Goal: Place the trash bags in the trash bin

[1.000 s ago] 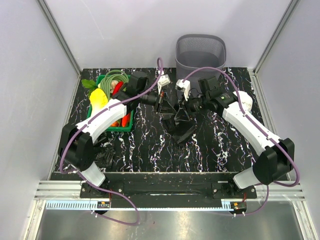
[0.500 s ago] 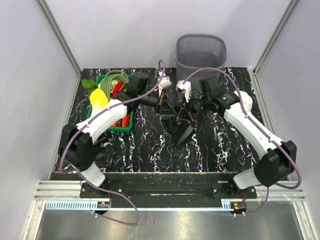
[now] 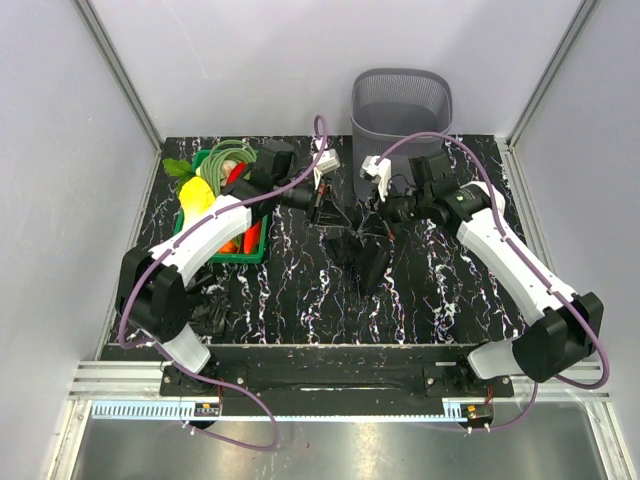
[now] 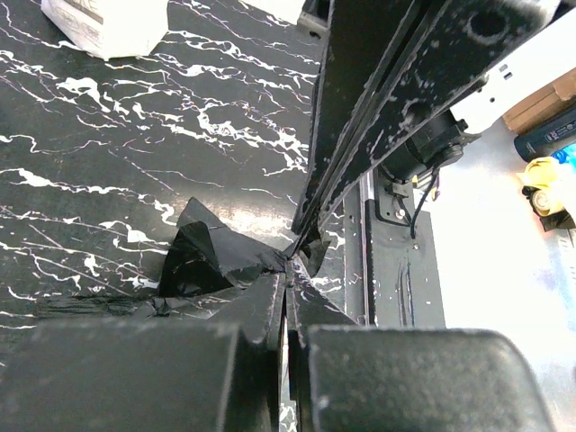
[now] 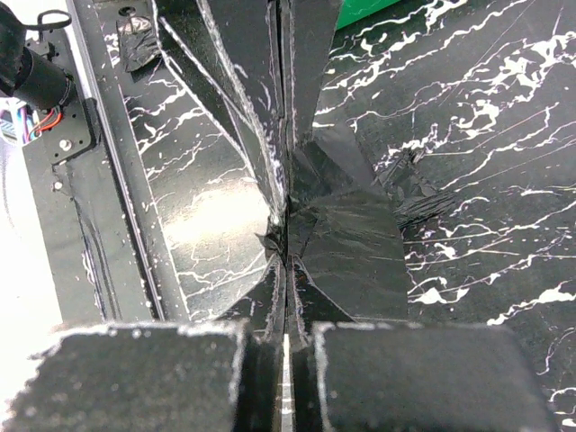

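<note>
A black trash bag hangs stretched between my two grippers over the middle of the table, its lower end drooping toward the surface. My left gripper is shut on the bag's left edge, and in the left wrist view the film is pinched at the closed fingertips. My right gripper is shut on the right edge, the bag pinched at its tips. A second crumpled trash bag lies at the front left. The grey mesh trash bin stands at the back, behind the right gripper.
A green crate of vegetables and a yellow item sits at the back left under the left arm. A white object lies on the table in the left wrist view. The base rail runs along the near edge.
My right gripper has closed on the bag and moved a little to the right, away from the left gripper. The bag has been drawn up into a narrower hanging shape. The left gripper has stayed shut.
</note>
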